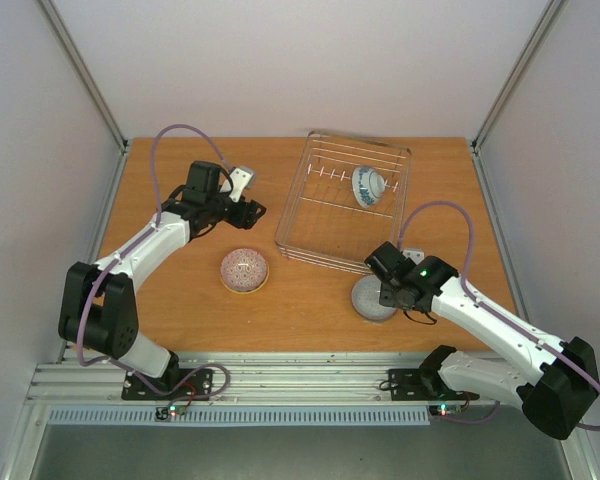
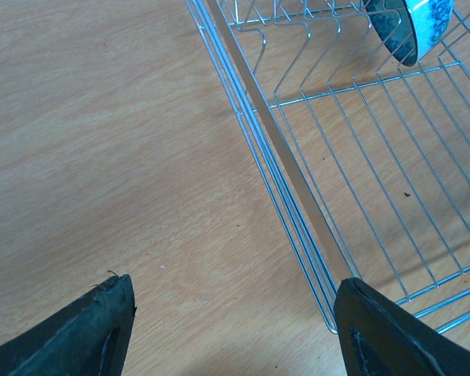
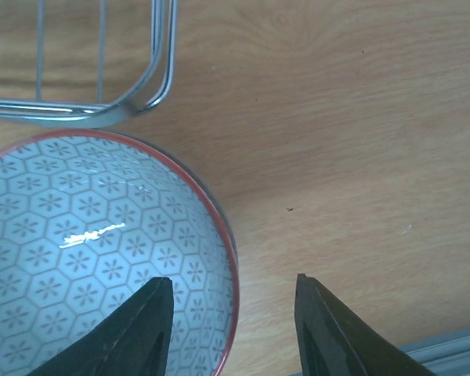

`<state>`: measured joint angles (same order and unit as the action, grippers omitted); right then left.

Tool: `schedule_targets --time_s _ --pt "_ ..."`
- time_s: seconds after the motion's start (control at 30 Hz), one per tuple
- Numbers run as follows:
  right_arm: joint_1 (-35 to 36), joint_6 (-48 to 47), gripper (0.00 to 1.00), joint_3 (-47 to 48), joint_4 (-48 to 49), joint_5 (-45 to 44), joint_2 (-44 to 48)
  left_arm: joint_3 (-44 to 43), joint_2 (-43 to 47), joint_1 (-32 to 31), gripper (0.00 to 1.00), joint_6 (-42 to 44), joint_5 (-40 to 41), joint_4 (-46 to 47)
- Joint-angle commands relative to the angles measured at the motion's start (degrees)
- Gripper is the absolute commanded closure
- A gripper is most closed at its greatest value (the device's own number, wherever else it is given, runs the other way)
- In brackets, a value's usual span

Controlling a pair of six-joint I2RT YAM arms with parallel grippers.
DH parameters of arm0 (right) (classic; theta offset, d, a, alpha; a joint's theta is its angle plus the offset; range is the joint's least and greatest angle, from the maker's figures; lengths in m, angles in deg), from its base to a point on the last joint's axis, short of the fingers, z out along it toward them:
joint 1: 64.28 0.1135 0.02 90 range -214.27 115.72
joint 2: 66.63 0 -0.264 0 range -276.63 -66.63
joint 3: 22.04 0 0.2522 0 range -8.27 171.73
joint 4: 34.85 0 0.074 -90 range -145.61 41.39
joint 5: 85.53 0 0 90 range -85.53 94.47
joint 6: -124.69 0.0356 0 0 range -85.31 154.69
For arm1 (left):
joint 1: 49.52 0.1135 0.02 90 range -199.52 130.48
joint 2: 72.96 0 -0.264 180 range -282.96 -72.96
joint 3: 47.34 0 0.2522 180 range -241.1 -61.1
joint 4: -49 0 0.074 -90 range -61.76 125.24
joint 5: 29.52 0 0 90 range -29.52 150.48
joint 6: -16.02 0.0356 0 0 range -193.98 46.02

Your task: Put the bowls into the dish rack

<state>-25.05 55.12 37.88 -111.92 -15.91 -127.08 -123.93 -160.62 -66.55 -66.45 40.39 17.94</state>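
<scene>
The wire dish rack (image 1: 310, 240) stands at the back middle of the table. A blue-and-white bowl (image 1: 368, 185) stands on edge inside it and shows in the left wrist view (image 2: 415, 27). A pink-red patterned bowl (image 1: 244, 270) sits upright on the table left of the rack. A grey bowl (image 1: 368, 300) with a hexagon pattern and red rim (image 3: 78, 235) sits just in front of the rack's near corner (image 3: 153, 86). My right gripper (image 3: 231, 280) is open, one finger over the bowl's inside and one outside its right rim. My left gripper (image 2: 235, 282) is open and empty above bare table beside the rack's left edge (image 2: 254, 117).
Pale walls enclose the table on three sides. The arm bases stand on a metal rail at the near edge (image 1: 300, 375). Bare wood lies between the pink-red bowl and the left wall.
</scene>
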Motion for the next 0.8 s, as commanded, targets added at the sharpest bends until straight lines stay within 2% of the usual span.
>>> schedule_targets --time_s 0.0,0.33,0.6,0.77 --pt "0.3 2.5 0.57 -1.3 0.2 -1.6 -0.6 0.4 0.8 0.3 0.30 0.2 -2.5 2.8" --pt "0.3 2.7 0.68 -4.6 3.7 -0.2 -2.1 0.3 0.1 0.3 0.30 0.1 -3.2 2.5" --pt "0.3 2.0 0.98 -4.5 4.4 0.4 -1.7 0.3 -0.2 0.3 0.30 0.2 -3.2 2.4" --pt "0.4 1.8 0.99 -3.0 2.2 -0.4 1.3 0.3 -0.3 0.3 0.30 0.3 -3.5 2.4"
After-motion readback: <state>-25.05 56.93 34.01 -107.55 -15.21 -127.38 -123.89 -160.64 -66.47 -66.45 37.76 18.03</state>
